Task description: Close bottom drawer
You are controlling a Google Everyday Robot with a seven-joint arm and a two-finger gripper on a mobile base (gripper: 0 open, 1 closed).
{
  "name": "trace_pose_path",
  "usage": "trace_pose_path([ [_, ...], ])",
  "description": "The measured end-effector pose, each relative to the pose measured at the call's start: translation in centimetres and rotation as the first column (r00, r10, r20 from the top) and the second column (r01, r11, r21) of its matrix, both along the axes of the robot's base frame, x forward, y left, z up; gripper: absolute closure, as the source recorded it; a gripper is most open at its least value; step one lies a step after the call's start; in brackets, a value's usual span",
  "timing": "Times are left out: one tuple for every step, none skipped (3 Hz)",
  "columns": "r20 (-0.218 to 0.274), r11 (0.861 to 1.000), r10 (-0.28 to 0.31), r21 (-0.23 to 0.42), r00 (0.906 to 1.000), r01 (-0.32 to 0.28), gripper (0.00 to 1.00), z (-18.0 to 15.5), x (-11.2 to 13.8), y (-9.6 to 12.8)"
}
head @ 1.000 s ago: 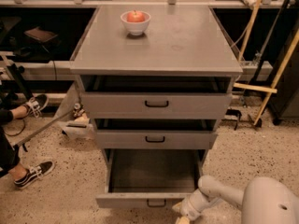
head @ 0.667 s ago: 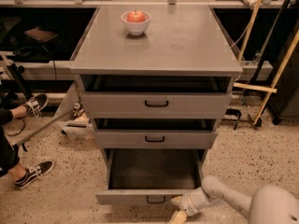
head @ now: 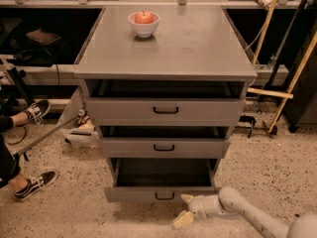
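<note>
The bottom drawer (head: 161, 194) of the grey cabinet is pulled out, showing its dark empty tray and a short black bar handle (head: 164, 197) on its front. My gripper (head: 184, 209) is low at the drawer's front, just right of and below the handle. Its two pale fingers are spread apart, one (head: 187, 199) near the drawer's front edge and one (head: 182, 219) lower toward the floor. It holds nothing. My white arm (head: 242, 212) reaches in from the lower right.
The middle drawer (head: 164, 148) and top drawer (head: 165, 111) above stand slightly open. A white bowl with an apple (head: 143, 23) sits on the cabinet top. A person's feet in dark sneakers (head: 34, 183) are at the left. Wooden poles (head: 290, 78) lean at right.
The bottom drawer has slid inward. My gripper has moved forward with the drawer, toward the cabinet.
</note>
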State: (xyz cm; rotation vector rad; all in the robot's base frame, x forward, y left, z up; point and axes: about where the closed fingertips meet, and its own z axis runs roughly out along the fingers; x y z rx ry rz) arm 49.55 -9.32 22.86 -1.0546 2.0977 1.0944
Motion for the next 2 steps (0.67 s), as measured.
trace_pose_path([
  [0.000, 1.000, 0.000, 0.000, 1.0000, 0.000, 0.00, 0.00, 0.00, 0.01],
  [-0.012, 1.000, -0.019, -0.011, 0.9998, 0.018, 0.00, -0.66, 0.86, 0.39],
])
